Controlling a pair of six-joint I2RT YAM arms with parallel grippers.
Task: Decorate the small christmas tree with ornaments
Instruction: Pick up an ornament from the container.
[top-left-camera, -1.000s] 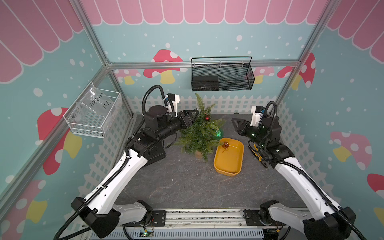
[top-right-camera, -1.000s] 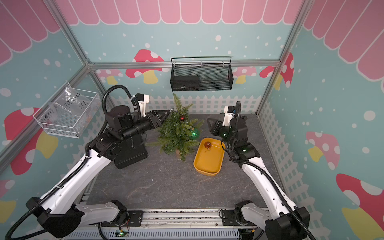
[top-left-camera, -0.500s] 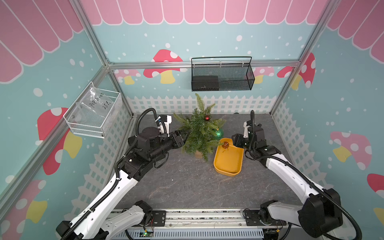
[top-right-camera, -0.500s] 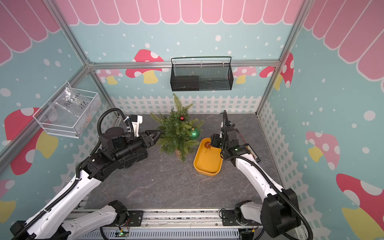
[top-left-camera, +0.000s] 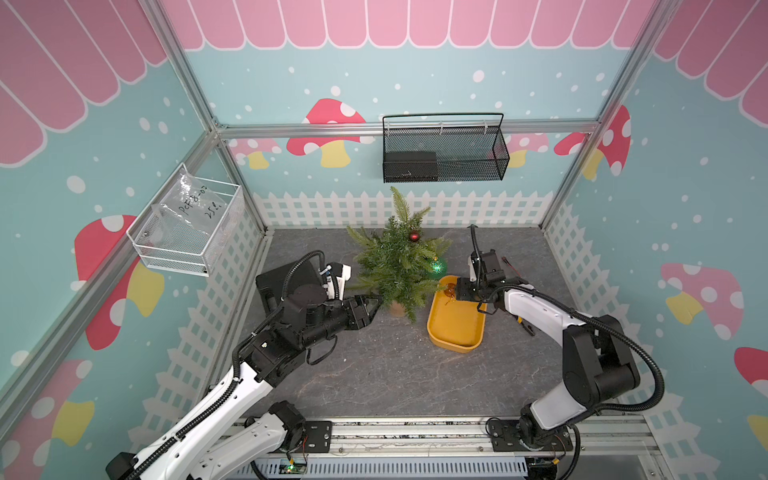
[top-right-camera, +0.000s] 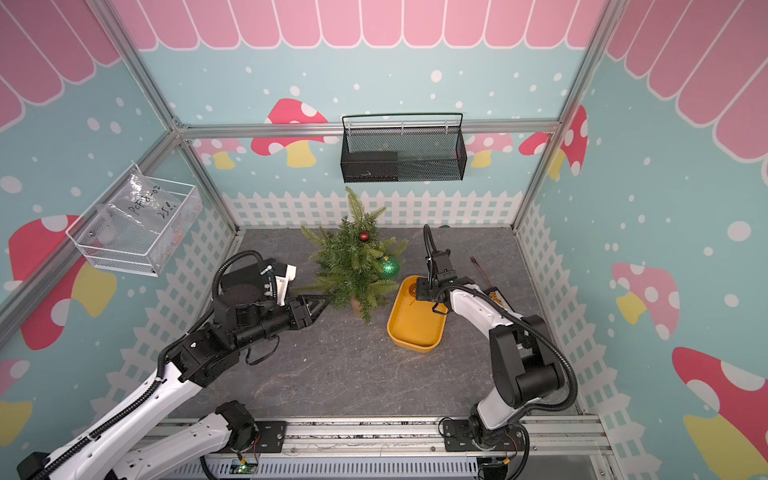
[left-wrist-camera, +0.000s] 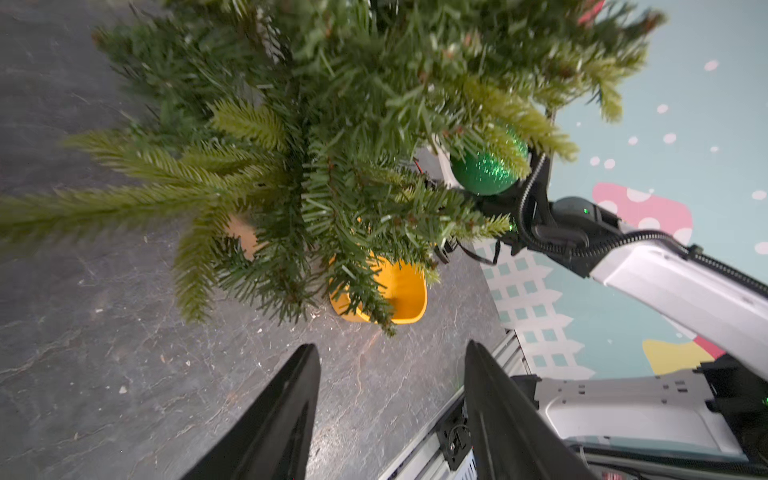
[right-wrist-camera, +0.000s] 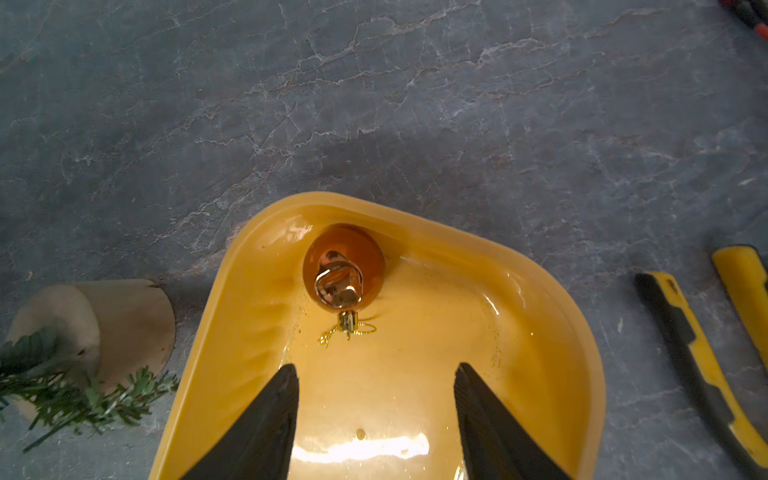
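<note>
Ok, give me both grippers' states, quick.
Left gripper: open, empty, beside the small christmas tree.
Right gripper: open, empty, facing the amber ornament.

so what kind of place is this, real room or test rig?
Likely a staged robot test cell: bare aluminium frame bars edge printed teal mushroom-and-fence wall panels, and two white-and-black robot arms mount on a metal rail along the grey stone-look tabletop.

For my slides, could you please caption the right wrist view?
Open right claw just short of the amber ball lying in the yellow tray, tree base alongside.
</note>
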